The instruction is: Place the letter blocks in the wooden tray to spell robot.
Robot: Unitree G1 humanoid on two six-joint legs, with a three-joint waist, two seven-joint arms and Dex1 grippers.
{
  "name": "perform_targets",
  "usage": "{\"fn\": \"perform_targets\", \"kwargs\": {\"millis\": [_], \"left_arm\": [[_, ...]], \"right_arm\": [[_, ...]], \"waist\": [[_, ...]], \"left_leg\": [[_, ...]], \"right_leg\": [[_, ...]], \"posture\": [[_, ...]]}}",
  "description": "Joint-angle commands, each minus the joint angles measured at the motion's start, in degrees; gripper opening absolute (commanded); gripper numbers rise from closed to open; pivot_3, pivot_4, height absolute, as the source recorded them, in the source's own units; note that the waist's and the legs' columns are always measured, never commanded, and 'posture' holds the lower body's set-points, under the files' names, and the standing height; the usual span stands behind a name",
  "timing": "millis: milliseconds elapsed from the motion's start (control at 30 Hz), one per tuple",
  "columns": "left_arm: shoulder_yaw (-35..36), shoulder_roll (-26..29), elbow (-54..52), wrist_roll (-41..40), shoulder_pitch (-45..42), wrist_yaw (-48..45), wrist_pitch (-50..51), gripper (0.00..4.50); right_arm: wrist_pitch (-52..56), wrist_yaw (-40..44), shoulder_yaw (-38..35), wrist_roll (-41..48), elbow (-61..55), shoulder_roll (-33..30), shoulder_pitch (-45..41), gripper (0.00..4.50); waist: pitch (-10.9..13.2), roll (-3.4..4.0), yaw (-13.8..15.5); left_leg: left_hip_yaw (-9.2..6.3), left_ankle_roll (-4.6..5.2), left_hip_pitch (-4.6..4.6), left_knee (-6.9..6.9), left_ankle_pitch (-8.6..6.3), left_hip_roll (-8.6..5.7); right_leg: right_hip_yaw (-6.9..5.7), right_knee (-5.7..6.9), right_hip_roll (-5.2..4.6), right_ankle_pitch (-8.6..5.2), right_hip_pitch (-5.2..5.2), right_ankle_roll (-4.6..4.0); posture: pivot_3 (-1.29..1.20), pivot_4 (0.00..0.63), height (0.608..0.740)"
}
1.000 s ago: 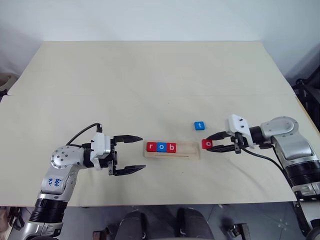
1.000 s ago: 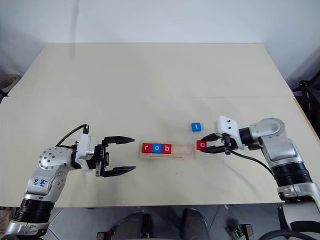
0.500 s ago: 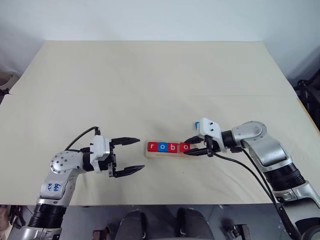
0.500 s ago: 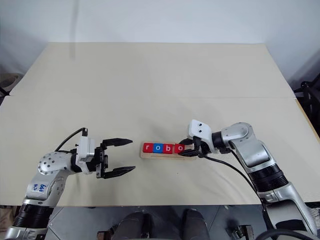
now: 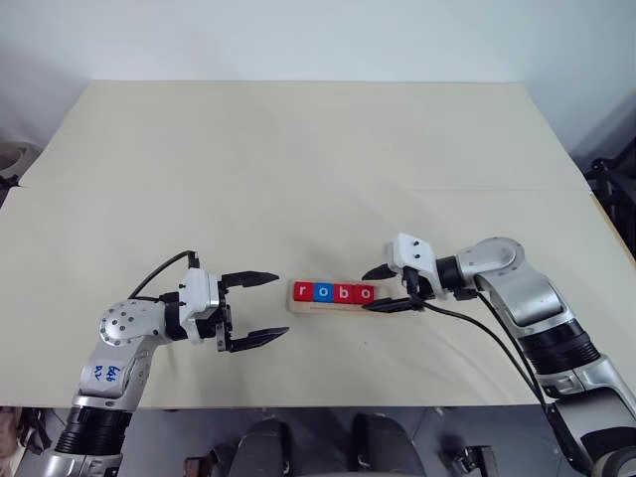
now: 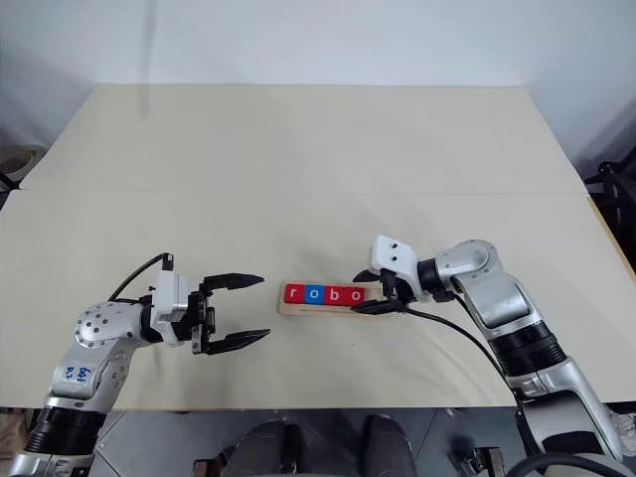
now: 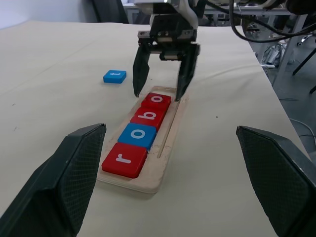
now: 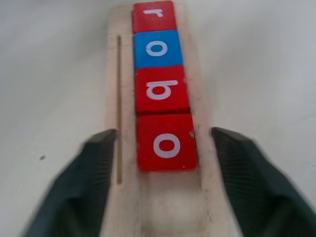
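With r, o, b, o seated in the wooden tray [image 5: 343, 304] at frame centre, the right pincer [image 5: 384, 288] stands open astride the second o block [image 8: 166, 142], so fetching the blue t block [image 7: 114, 76] looks next, while the left pincer [image 5: 262, 307] waits open.

**Tray's right end empty, one slot space free**

The empty end of the wooden tray [image 7: 166, 143] was straddled by the spread right end effector [image 5: 387, 289], its fingers flanking the last red block [image 8: 166, 142]. The blue t block [image 7: 114, 76] lay apart on open tabletop [image 5: 298, 169]. Free tabletop was left between tray and the open left end effector [image 5: 266, 306].
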Motion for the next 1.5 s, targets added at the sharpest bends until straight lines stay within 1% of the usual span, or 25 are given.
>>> {"fn": "perform_targets", "kwargs": {"millis": [33, 100, 267, 367, 467, 600, 633, 733, 900, 1100, 1267, 1333, 1400, 1500], "left_arm": [[0.82, -0.16, -0.89, -0.6, -0.52, 0.25, -0.49, 4.5], [0.57, -0.32, -0.7, -0.47, -0.8, 0.34, -0.56, 4.5], [0.19, -0.9, 0.19, -0.15, -1.79, 0.34, -0.8, 4.5], [0.2, -1.1, 0.5, 0.03, -1.95, 0.23, -0.96, 4.5], [0.16, -1.39, 1.11, 0.07, -2.26, 0.22, -1.02, 4.5], [-0.09, -1.61, 2.46, 0.19, -3.22, 0.04, -1.27, 4.5], [-0.13, -1.67, 2.89, 0.21, -3.59, -0.04, -1.3, 4.5], [-0.29, -1.84, 4.07, 0.27, -4.61, -0.26, -1.42, 4.5], [-0.74, -2.41, 5.78, 0.55, -5.93, -0.46, -1.84, 4.5], [-0.8, -2.6, 6.34, 0.71, -6.35, -0.6, -1.96, 4.5], [-0.68, -2.72, 6.72, 0.91, -6.53, -0.54, -2.14, 4.5], [-0.72, -2.85, 6.81, 1.06, -6.62, -0.41, -2.27, 4.5], [-0.75, -3.0, 6.85, 1.24, -6.68, -0.2, -2.48, 4.5], [-0.49, -3.15, 6.59, 1.57, -6.41, 0.3, -2.82, 4.5]], "right_arm": [[1.48, 0.83, -4.99, 3.79, -2.82, -2.21, -1.44, 3.78], [1.34, 1.05, -6.29, 4.5, -3.15, -3.35, -0.6, 3.78], [0.26, -1.74, -11.57, 5.49, -3.47, -5.69, 5.02, 3.78], [-1.39, -5.27, -16.27, 6.08, -2.9, -5.71, 8.39, 3.2], [-2.68, -7.89, -21.98, 6.88, -2.39, -6.79, 14.14, 2.21], [-4.66, -11.82, -28.06, 7.76, -3.83, -6.48, 20.66, 2.21], [-2.76, -11.83, -29.78, 9.62, -5.45, -6.5, 22.85, 2.21], [-0.02, -13.68, -33.83, 12.58, -8.78, -5.98, 28.04, 2.81], [-1.52, -17.12, -38.38, 13.59, -9.98, -4.47, 35.3, 4.46], [-5.3, -20.78, -40.9, 14.14, -10.12, -1.74, 38.16, 4.46], [-6.52, -21.76, -38.05, 13.87, -11.41, -1.06, 37.28, 4.46], [-3.69, -23.02, -35.68, 14.33, -12.56, -1.01, 35.0, 4.46], [2.26, -25.33, -31.69, 14.72, -13.44, -0.78, 30.28, 4.46], [9.98, -31.23, -27.45, 14.51, -12.66, 1.95, 22.77, 4.46]], "waist": [[0.0, 0.0, -0.01], [0.0, 0.0, 0.0], [-0.01, -0.01, 0.29], [-0.01, -0.01, 0.15], [-0.01, -0.01, 0.14], [-0.01, -0.01, 0.24], [-0.01, -0.01, 0.28], [-0.01, -0.01, 0.34], [-0.01, -0.01, 0.35], [-0.01, -0.01, 0.25], [-0.01, -0.01, 0.23], [-0.01, -0.01, 0.22], [-0.01, -0.01, -0.1], [-0.02, 0.0, -0.06]], "left_leg": [[0.0, 0.0, 0.0, 0.0, 0.0, 0.0], [-0.01, 0.0, 0.01, 0.0, 0.0, 0.01], [0.02, 0.0, -0.01, 0.0, 0.0, -0.02], [0.03, 0.0, -0.01, 0.0, 0.0, -0.02], [0.05, 0.0, -0.01, -0.01, 0.0, -0.01], [0.13, 0.0, -0.01, -0.01, 0.0, -0.02], [0.13, 0.0, 0.01, -0.01, 0.0, -0.02], [0.11, 0.0, 0.01, -0.01, 0.0, -0.01], [0.11, 0.0, 0.03, -0.01, 0.0, -0.01], [0.11, 0.0, 0.04, -0.02, 0.0, -0.01], [0.1, 0.0, 0.06, -0.02, 0.0, 0.0], [0.09, 0.0, 0.06, -0.02, 0.0, 0.0], [0.07, 0.0, 0.08, -0.02, 0.0, 0.01], [-0.02, -0.01, 0.13, -0.02, 0.01, 0.03]], "right_leg": [[0.0, 0.01, 0.0, 0.0, 0.0, 0.0], [0.0, 0.01, 0.01, 0.0, 0.0, 0.0], [-0.08, -0.02, -0.02, 0.0, 0.06, 0.0], [-0.05, -0.02, -0.01, 0.0, 0.04, 0.0], [-0.05, -0.01, 0.01, 0.0, 0.03, 0.0], [-0.05, -0.04, 0.0, 0.0, 0.05, 0.0], [-0.04, -0.03, 0.0, 0.0, 0.06, 0.0], [-0.05, -0.01, 0.02, 0.0, 0.06, 0.0], [-0.02, -0.02, 0.04, 0.0, 0.06, 0.0], [0.01, -0.01, 0.05, 0.0, 0.06, 0.0], [0.02, -0.01, 0.06, 0.0, 0.06, 0.0], [0.03, -0.01, 0.05, 0.0, 0.06, 0.0], [0.06, 0.01, 0.06, 0.0, 0.05, 0.0], [0.12, 0.07, 0.07, 0.0, 0.02, -0.01]], "posture": [[0.0, 0.15, 0.74], [0.0, 0.15, 0.74], [0.0, 0.15, 0.74], [0.0, 0.15, 0.74], [0.0, 0.15, 0.74], [0.0, 0.15, 0.74], [0.0, 0.15, 0.74], [0.0, 0.15, 0.74], [0.0, 0.15, 0.74], [0.0, 0.15, 0.74], [0.0, 0.15, 0.74], [0.0, 0.15, 0.74], [0.0, 0.15, 0.74], [0.0, 0.15, 0.74]]}}
